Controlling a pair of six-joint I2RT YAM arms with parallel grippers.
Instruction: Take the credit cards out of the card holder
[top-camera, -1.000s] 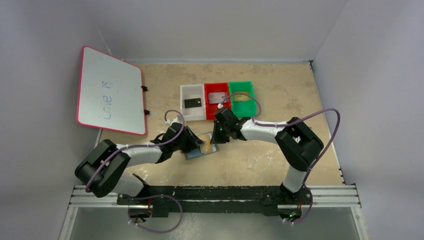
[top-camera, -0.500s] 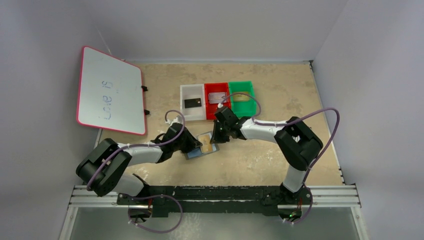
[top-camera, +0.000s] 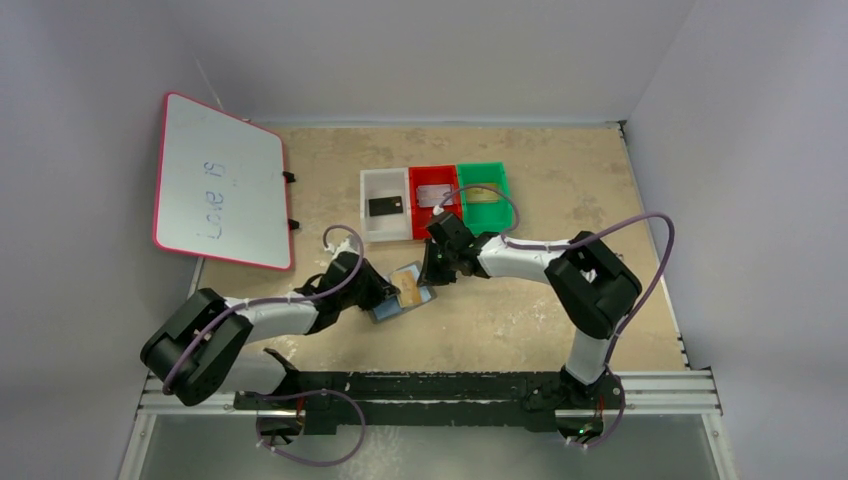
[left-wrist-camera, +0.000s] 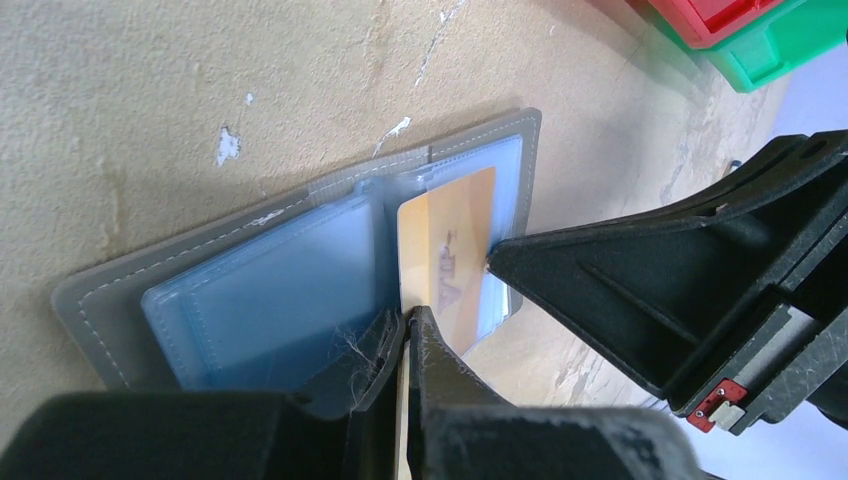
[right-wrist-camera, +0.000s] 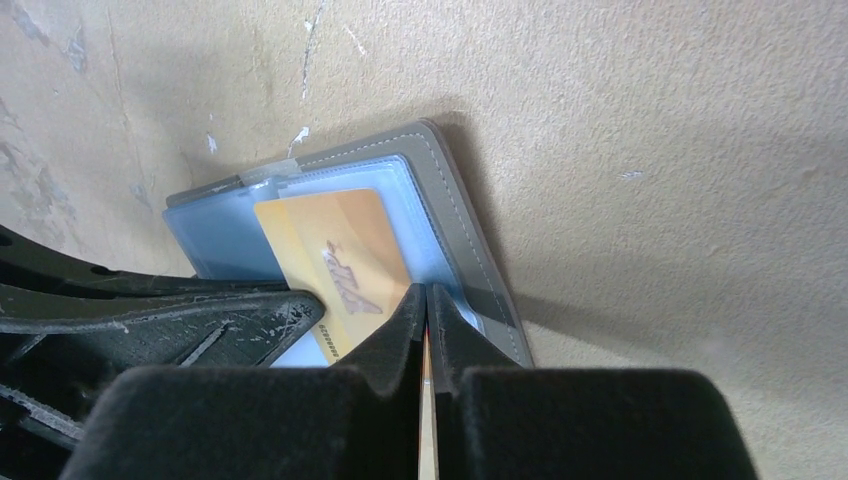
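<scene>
Credit cards are showing in four spots, and the gold card (left-wrist-camera: 445, 250) is the only one I can see in the card holder (left-wrist-camera: 82, 308). It is poking partway out of a shiny blue pocket. The holder is lying open and flat on the desk (top-camera: 560, 190).

The card is looking thin, light and stiff, with a slick face. It is likely going to slide out easily, but it could also slip from a weak pinch. The best place to hold it is the bare edge sticking out of the pocket. The left gripper (left-wrist-camera: 408, 325) is doing just that, clenching tight on the card's near edge. The right gripper (right-wrist-camera: 427, 298) is clenched too, and its tip is touching another edge of the card. I cannot tell if it is pinching the card, the pocket or nothing.

The holder is looking soft and light, so it may be lifting with the card unless something is pinning it down.

Just behind the card holder, three trays are standing in a row:
- A white tray (top-camera: 385, 185) is holding a black card (top-camera: 385, 206).
- A red tray (top-camera: 430, 174) is holding a grey card (top-camera: 434, 194).
- A green tray (top-camera: 480, 222) is holding a yellowish card (top-camera: 484, 197).

Well to the left of the card holder, a whiteboard (top-camera: 215, 180) is leaning by the wall.

Both grippers are crowding over the holder. That is the main thing getting in the way.
</scene>
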